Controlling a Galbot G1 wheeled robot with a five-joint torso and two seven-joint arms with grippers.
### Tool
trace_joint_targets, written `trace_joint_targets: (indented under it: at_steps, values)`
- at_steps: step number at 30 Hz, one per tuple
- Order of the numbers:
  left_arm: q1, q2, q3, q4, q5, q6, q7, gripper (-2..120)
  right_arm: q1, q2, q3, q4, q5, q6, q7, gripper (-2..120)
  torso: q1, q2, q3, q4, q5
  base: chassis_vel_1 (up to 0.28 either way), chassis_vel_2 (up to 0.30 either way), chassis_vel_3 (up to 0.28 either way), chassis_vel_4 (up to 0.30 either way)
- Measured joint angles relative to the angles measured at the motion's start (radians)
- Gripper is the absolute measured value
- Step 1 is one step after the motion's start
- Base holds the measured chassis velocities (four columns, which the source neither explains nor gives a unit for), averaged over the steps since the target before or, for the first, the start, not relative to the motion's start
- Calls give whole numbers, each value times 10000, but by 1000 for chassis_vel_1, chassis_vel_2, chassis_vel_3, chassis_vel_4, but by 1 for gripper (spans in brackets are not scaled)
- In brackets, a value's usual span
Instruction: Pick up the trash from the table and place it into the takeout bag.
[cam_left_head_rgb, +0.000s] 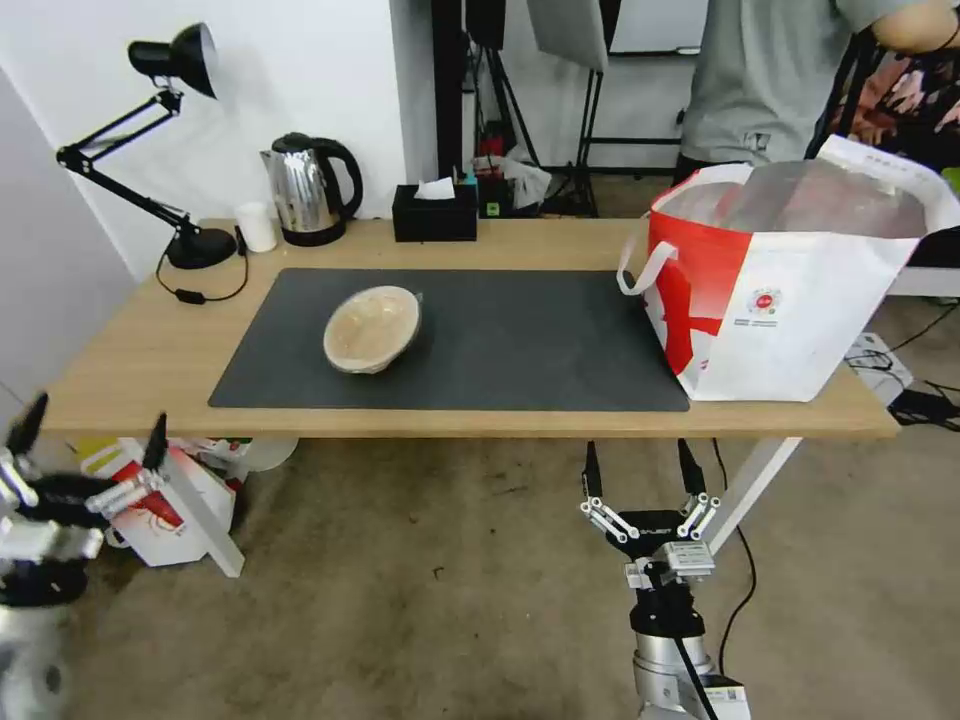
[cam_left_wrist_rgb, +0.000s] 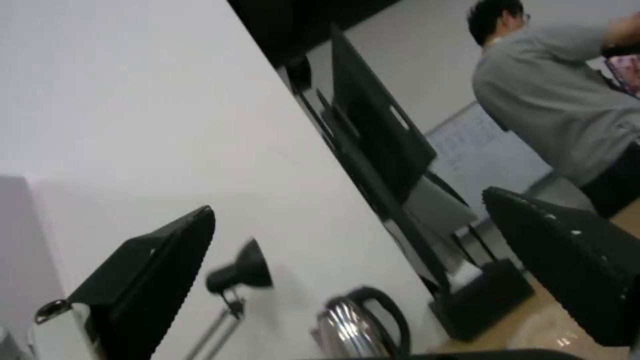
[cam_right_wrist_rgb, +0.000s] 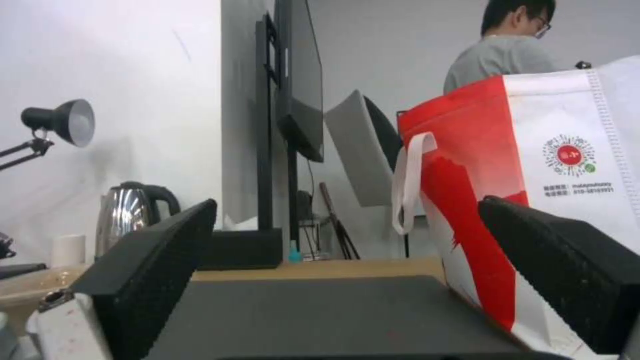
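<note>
The long light-wood table (cam_left_head_rgb: 120, 350) on white legs carried a large dark grey rectangular mat (cam_left_head_rgb: 520, 340). On the mat's left half sat one beige shallow paper bowl (cam_left_head_rgb: 372, 328), sitting upright with its open face up. At the table's right end stood the large boxy white takeout bag with red panels (cam_left_head_rgb: 790, 290), upright, its mouth open and its silver lining showing; its near corner overlapped the mat's right edge. The bowl and bag were well apart.

The right gripper (cam_left_head_rgb: 645, 468) was held above table height off the table's front edge, in front of the mat's right end, its two black fingers spread wide and holding nothing, touching nothing. The left gripper (cam_left_head_rgb: 90, 432) was raised off the table's left corner, likewise wide open and empty.

Along the back edge stood a black desk lamp (cam_left_head_rgb: 150, 140), a small white cup (cam_left_head_rgb: 258, 227), a steel kettle (cam_left_head_rgb: 308, 188) and a black tissue box (cam_left_head_rgb: 434, 212).
</note>
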Motion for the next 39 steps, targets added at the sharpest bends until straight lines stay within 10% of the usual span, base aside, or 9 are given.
trace_joint_targets:
  at_steps: [10,19,39]
  values:
    - [-770,1406,826,-545,516,862,-157,100,2,0,0,-1,0,1,0,100,0,1,1,3,-3,0,0,0,0]
    - [-861,1334,1030,-1177,1257,1007,-101,100,0,4,-2,-1,1,1,0,100,-1,1,0,4,-5,0,0,0,0]
    - [-1755,3498,1218,-213,2127,447,225,100,0,3,-2,-1,1,0,0,100,0,-2,0,5,-7,0,0,0,0]
